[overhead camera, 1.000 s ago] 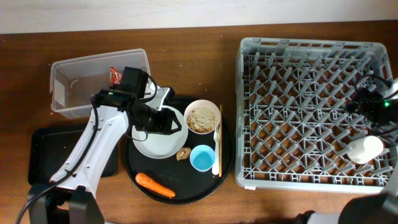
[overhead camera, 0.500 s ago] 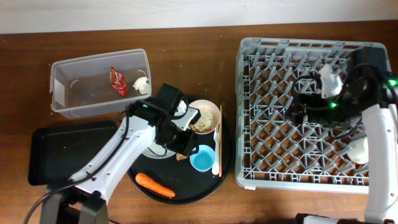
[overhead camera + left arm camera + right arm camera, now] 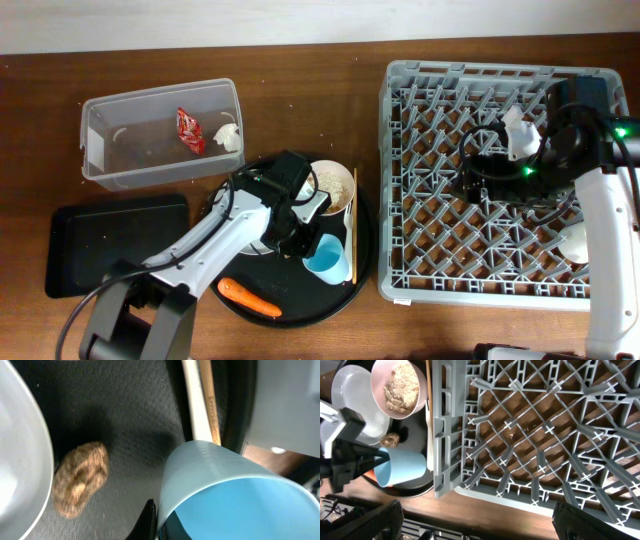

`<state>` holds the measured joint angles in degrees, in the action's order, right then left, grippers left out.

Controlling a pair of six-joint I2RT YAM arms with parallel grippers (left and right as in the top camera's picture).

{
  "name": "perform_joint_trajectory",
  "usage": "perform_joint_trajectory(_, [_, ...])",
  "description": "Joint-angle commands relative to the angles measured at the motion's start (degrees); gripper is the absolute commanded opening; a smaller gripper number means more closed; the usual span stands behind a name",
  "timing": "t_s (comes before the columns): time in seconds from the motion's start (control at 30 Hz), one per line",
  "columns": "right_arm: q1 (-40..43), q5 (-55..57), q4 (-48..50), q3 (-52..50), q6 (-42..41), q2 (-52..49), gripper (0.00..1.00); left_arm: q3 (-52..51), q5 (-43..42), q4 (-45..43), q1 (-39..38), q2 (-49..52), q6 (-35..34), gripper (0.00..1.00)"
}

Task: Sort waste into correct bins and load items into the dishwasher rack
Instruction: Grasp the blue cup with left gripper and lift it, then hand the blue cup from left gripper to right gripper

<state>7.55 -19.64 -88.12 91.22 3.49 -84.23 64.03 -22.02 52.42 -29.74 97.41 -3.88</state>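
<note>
My left gripper (image 3: 305, 243) is shut on the rim of the small light-blue cup (image 3: 325, 257), which tilts on the round black tray (image 3: 330, 300). In the left wrist view one finger (image 3: 149, 517) is outside the cup wall (image 3: 210, 475) and the other inside. The small brown lump (image 3: 80, 477) lies beside it, next to the grey plate (image 3: 20, 455). The white fork (image 3: 348, 235) and chopsticks (image 3: 354, 205) lie right of the cup. The bowl (image 3: 328, 187) holds beige food. The carrot (image 3: 250, 297) lies in front. My right gripper (image 3: 480, 178) is open and empty above the dishwasher rack (image 3: 500, 80).
The clear tub (image 3: 110, 140) at the back left holds the red wrapper (image 3: 188, 130) and the white tissue (image 3: 230, 137). The shallow black tray (image 3: 115, 245) lies in front of it. A small white cup (image 3: 582, 240) lies in the rack's right side.
My left arm has swung from the tub and plate rightward to the blue cup and closed on its rim. My right arm has come from the rack's right edge to its middle.
</note>
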Motion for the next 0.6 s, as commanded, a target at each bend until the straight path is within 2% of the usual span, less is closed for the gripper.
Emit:
perform_joint_trajectory(0.0, [-0.5,-0.7,0.0,0.3,0.6,0.2,0.98,9.0,-2.4,4.1,2.2,-1.3,0.3,0.0])
perform_joint_trajectory(0.13, [-0.5,-1.0,-0.3,0.3,0.6,0.2,0.98,18.1,-4.3,9.3,8.1,-3.5,0.5,0.0])
perform_joint_trajectory(0.2, [-0.5,-2.3,-0.5,0.3,0.9,0.2,0.98,20.4,-14.2,8.7,13.2,-4.6,0.9,0.0])
perform_joint_trajectory(0.27, [-0.5,-7.6,-0.7,0.3,5.8,0.2,0.98,20.5,-27.9,5.6,17.1,-5.0,3.0,0.0])
perform_joint_trajectory(0.37, [-0.5,-26.4,-1.3,0.1,18.4,0.2,0.98,20.4,-47.9,1.2,21.1,-4.8,7.1,0.0])
perform_joint_trajectory(0.47, [-0.5,-41.5,-1.0,-1.0,28.5,0.2,0.98,20.4,-60.0,-0.9,21.3,-4.7,11.8,0.0])
perform_joint_trajectory(0.57, [-0.5,-49.1,-0.8,-2.9,34.6,0.2,0.98,20.4,-66.0,-2.4,21.2,-4.7,13.9,0.0])
